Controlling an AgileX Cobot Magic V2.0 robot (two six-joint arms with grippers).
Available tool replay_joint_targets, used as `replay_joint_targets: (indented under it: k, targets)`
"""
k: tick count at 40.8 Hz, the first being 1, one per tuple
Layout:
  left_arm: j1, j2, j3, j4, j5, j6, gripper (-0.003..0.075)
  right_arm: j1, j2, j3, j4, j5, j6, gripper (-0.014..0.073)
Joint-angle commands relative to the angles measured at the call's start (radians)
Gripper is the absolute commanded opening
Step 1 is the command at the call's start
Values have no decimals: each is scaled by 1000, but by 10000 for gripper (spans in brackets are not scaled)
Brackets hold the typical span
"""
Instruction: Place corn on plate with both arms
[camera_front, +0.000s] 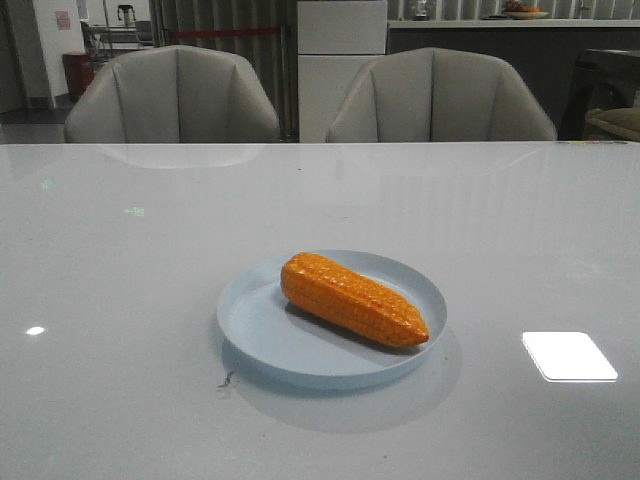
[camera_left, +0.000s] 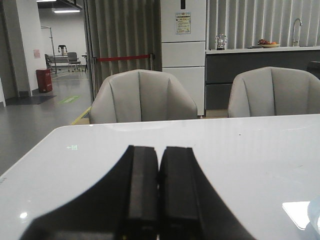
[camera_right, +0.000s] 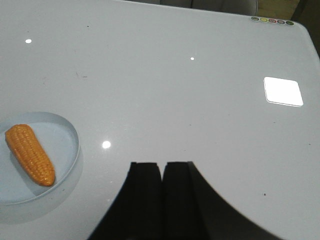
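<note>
We find the corn (camera_front: 353, 298) lying on its side inside the plate (camera_front: 260, 338), tapered tip toward the right front, on a glossy pale grey table (camera_front: 120, 400) that mirrors ceiling lights as bright patches. The plate sits near the table's middle. Two grey upholstered chairs (camera_front: 172, 95) stand at the far edge; behind them we note a white refrigerator (camera_left: 183, 45), vertical slatted curtains and a dark counter with a tap. The left gripper (camera_left: 159, 172) has its fingers pressed together, holding nothing, above bare tabletop. The right gripper (camera_right: 163, 172) is likewise closed and empty, well apart from the plate.
</note>
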Motion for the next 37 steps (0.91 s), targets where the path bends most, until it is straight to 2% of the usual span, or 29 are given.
replay_joint_targets:
  k: [1, 10, 14, 26, 32, 37]
  targets:
    - [0, -16, 37, -1, -80, -10, 96, 1, 5, 87, 15, -211, -2, 28]
    - [0, -16, 37, -1, -80, -10, 96, 1, 5, 357, 19, -577, -1, 28]
    - [0, -16, 37, -1, -80, -10, 96, 1, 5, 471, 19, -681, -1, 28]
    - [0, -16, 37, -1, -80, -10, 96, 2, 1, 704, 19, -689, -1, 28]
    - [0, -16, 37, -1, -80, -10, 96, 3, -126, 793, 19, -655, -1, 28]
    - [0, -16, 37, -1, -80, -10, 96, 3, -280, 798, 19, -619, -1, 28]
